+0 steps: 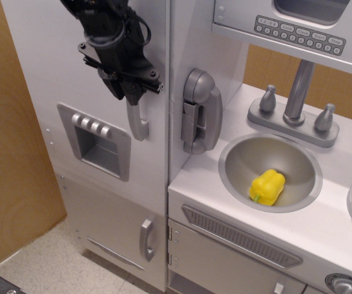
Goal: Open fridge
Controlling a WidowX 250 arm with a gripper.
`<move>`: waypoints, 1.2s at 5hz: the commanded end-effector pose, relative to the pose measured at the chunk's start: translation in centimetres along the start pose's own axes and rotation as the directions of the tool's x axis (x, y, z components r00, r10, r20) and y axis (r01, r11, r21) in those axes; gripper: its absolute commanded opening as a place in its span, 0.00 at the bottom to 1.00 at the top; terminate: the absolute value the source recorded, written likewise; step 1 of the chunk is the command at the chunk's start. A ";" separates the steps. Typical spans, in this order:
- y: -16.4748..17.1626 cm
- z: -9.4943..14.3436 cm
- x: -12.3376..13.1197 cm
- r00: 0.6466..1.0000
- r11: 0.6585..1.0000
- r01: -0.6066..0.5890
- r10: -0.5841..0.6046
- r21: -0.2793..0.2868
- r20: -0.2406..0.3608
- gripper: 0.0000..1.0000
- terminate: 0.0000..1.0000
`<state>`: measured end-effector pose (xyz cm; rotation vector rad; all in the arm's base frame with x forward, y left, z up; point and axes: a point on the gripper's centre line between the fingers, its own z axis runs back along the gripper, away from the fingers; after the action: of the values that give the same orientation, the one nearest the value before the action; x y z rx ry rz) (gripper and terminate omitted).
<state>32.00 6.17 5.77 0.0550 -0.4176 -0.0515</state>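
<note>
The tall white-grey fridge fills the left half of the view. Its large door looks shut or at most barely ajar along its right edge. The curved silver handle runs down near that edge, and only its lower part shows. My black gripper comes down from the top and is shut on the upper part of the handle, hiding it. The recessed grey dispenser panel with its buttons sits lower left of the gripper.
A smaller lower door with a short handle sits below. A grey toy phone hangs right of the fridge. A sink holds a yellow pepper. A wooden panel stands at the left.
</note>
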 end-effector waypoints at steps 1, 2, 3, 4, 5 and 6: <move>1.1 2.8 -1.7 0.998 0.999 0.053 -0.053 -0.010 -0.039 0.00 0.00; 1.6 3.5 -4.0 0.990 0.994 0.099 -0.102 -0.036 -0.099 1.00 0.00; 0.4 4.4 -5.3 0.970 0.993 0.057 -0.080 -0.104 -0.230 1.00 0.00; -2.2 5.2 -6.8 0.949 0.985 0.095 -0.134 -0.146 -0.286 1.00 0.00; -5.1 5.2 -7.2 0.959 0.980 0.070 -0.117 -0.185 -0.259 1.00 0.00; -7.9 5.5 -6.6 0.952 0.968 0.057 -0.127 -0.246 -0.279 1.00 0.00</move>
<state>22.73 -1.86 6.35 -0.1558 -0.0802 -0.1748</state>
